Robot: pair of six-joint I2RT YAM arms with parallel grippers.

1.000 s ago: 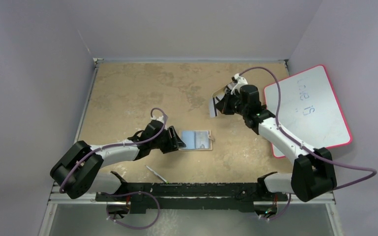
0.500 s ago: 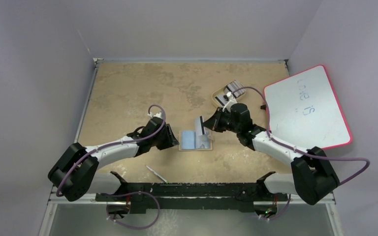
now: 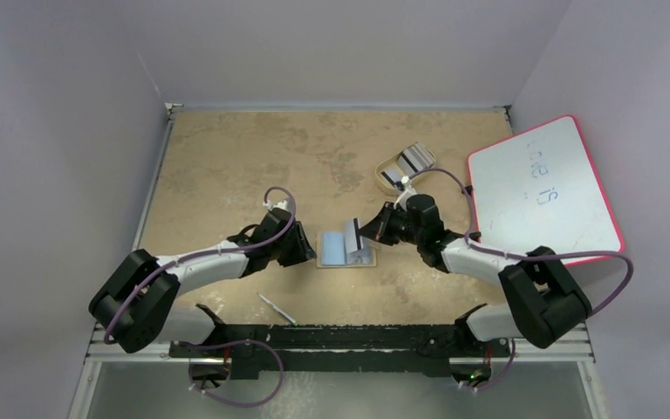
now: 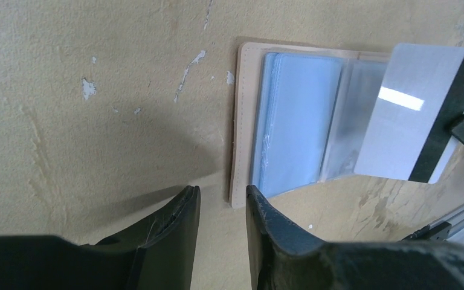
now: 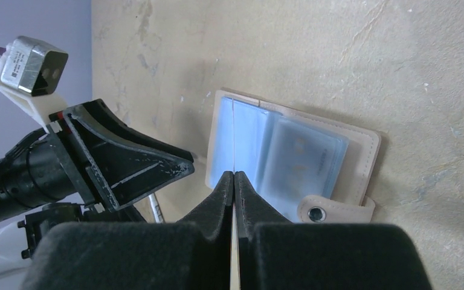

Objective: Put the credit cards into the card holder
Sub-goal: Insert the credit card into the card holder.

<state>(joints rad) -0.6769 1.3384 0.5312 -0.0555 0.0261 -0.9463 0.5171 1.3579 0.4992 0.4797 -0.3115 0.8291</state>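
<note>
The card holder [image 3: 342, 250] [image 4: 290, 121] [image 5: 314, 151] lies open on the table, blue-grey pockets up, its snap tab [image 5: 332, 211] toward the right arm. My right gripper [image 3: 372, 232] [image 5: 234, 175] is shut on one credit card [image 3: 352, 234] [image 4: 417, 109], pale grey with a dark stripe. The card stands on edge just above the holder's pockets. My left gripper [image 3: 311, 250] [image 4: 222, 190] sits low at the holder's left edge. Its jaws are narrowly open, with the holder's corner just beyond the tips and nothing pinched. More credit cards [image 3: 416, 157] lie in a tray.
The beige oval tray [image 3: 389, 171] stands behind the right gripper. A pink-edged whiteboard [image 3: 545, 188] leans at the right. A thin pen-like stick [image 3: 276, 308] lies near the front edge by the left arm.
My right arm carried the card from above the tray down and left to the open holder. The left gripper's jaws narrowed and drew back slightly from the holder's left edge.
</note>
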